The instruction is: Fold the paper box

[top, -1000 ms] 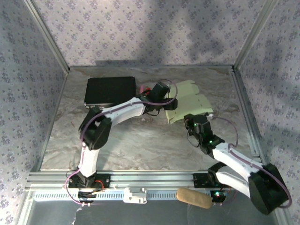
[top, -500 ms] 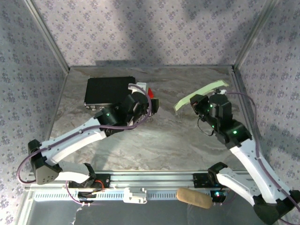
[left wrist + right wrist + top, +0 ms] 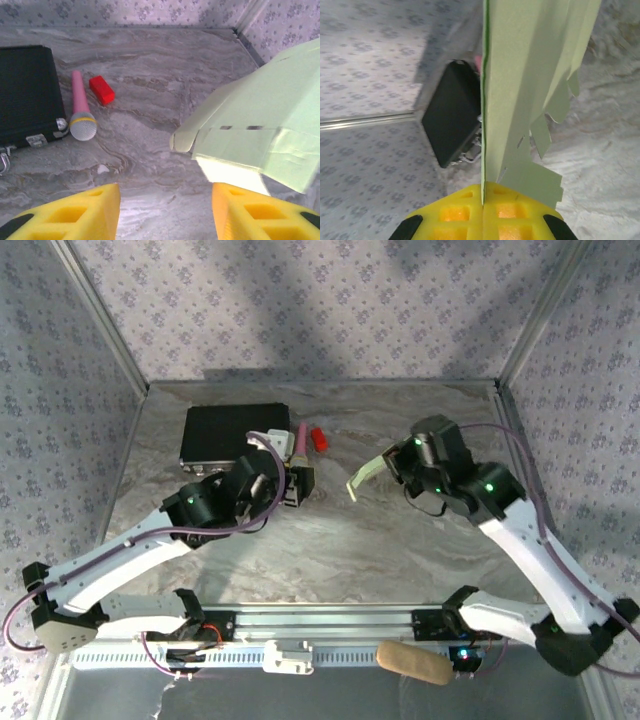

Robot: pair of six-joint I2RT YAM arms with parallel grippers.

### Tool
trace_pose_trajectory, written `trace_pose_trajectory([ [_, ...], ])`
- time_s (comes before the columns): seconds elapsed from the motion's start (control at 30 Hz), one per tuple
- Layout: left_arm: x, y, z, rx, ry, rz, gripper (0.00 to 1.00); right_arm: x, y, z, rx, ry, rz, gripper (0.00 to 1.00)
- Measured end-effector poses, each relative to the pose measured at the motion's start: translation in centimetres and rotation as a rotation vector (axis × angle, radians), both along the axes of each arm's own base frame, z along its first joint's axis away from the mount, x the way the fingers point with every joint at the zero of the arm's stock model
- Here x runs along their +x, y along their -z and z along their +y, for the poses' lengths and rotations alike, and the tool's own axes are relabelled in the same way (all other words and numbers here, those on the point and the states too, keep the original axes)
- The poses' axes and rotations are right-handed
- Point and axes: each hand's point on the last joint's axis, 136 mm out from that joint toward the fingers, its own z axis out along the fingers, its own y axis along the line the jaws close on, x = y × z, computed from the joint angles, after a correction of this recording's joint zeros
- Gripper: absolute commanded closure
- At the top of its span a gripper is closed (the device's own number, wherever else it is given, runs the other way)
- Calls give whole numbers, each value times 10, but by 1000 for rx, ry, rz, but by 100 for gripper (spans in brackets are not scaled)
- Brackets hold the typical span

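Note:
The paper box [image 3: 366,476] is a pale green card sheet with flaps, held up off the marble table [image 3: 330,550] and seen almost edge-on from above. My right gripper [image 3: 397,462] is shut on its edge; in the right wrist view the fingers [image 3: 515,212] pinch the sheet [image 3: 520,75], which rises upright from my right gripper [image 3: 483,197]. To the sheet's left my left gripper [image 3: 298,486] is apart from it. In the left wrist view the paper box [image 3: 260,120] hangs ahead at the right, and my left gripper [image 3: 166,210] is open with nothing between its fingers.
A black rectangular box [image 3: 232,430] lies at the back left, with a pink microphone [image 3: 300,437] and a small red block [image 3: 319,438] just right of it. Patterned walls enclose the table on three sides. A tan pad [image 3: 413,662] rests on the front rail.
The right gripper has lifted the paper box off the table and swung it leftward, now edge-on. The left gripper has drawn back from the sheet toward the near left, its jaws narrowing somewhat.

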Motion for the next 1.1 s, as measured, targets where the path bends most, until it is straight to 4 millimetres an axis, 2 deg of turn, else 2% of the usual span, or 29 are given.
trace_pose_trajectory([
  [0.07, -4, 4, 3, -4, 9, 10, 50, -10, 5, 0, -33, 21, 57, 100],
  [0.23, -18, 14, 18, -33, 20, 37, 51, -40, -9, -14, -27, 75, 90, 100],
  [0.37, -28, 20, 24, -63, 37, 68, 50, -54, -10, -21, -15, 108, 111, 100],
  [0.43, -32, 22, 25, -73, 46, 84, 49, -52, -9, -19, -19, 120, 129, 100],
  [0.5, -33, 27, 27, -82, 46, 104, 49, -42, -7, -13, -22, 145, 152, 100],
  [0.6, -27, 44, 31, -90, 29, 157, 52, -14, 4, -3, -3, 191, 203, 100],
  [0.67, -18, 66, 36, -108, 1, 202, 57, 9, 22, 8, 9, 207, 250, 100],
  [0.77, -7, 121, 44, -136, -52, 303, 70, 36, 59, 20, 20, 221, 321, 100],
  [0.87, -3, 176, 47, -151, -90, 386, 75, 43, 80, 24, 41, 213, 363, 100],
  [0.93, -2, 203, 45, -163, -102, 418, 76, 44, 84, 24, 59, 210, 372, 100],
  [1.0, 2, 219, 38, -187, -104, 429, 76, 46, 86, 24, 78, 209, 371, 100],
  [1.1, 15, 223, 25, -230, -99, 408, 75, 50, 87, 23, 100, 204, 362, 100],
])
